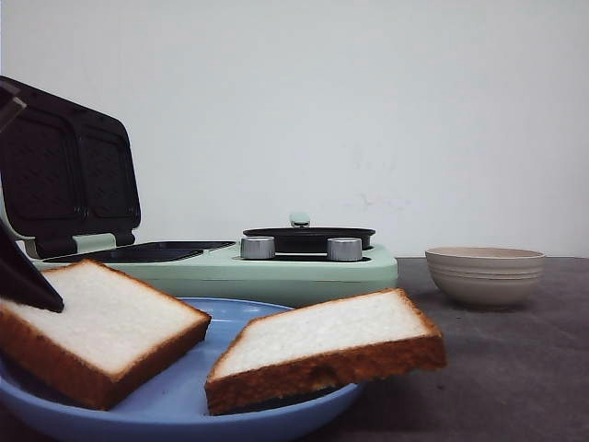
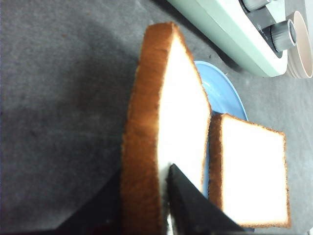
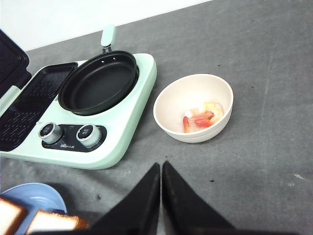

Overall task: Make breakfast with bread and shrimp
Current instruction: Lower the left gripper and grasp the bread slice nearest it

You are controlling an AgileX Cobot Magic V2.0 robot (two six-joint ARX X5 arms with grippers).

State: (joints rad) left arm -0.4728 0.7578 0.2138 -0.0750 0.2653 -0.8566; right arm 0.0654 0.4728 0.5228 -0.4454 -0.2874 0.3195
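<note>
Left gripper (image 2: 146, 205): jaws closed on one slice of bread (image 2: 161, 132), one black finger on each broad face, clamped at a corner near the crust. In the front view only a dark finger (image 1: 28, 281) shows at the far left edge, lying on the slice's top face. Left arm otherwise out of frame.

Right gripper (image 3: 160, 196): black fingers pressed together tip to tip, nothing between them, held above the bench and pointing down at it. Right arm not seen in the front view.

two bread slices (image 1: 97, 322) (image 1: 327, 345), one bowl (image 1: 485, 273), one plate (image 1: 184, 405), two knobs (image 1: 258, 247) (image 1: 344, 249)
</note>
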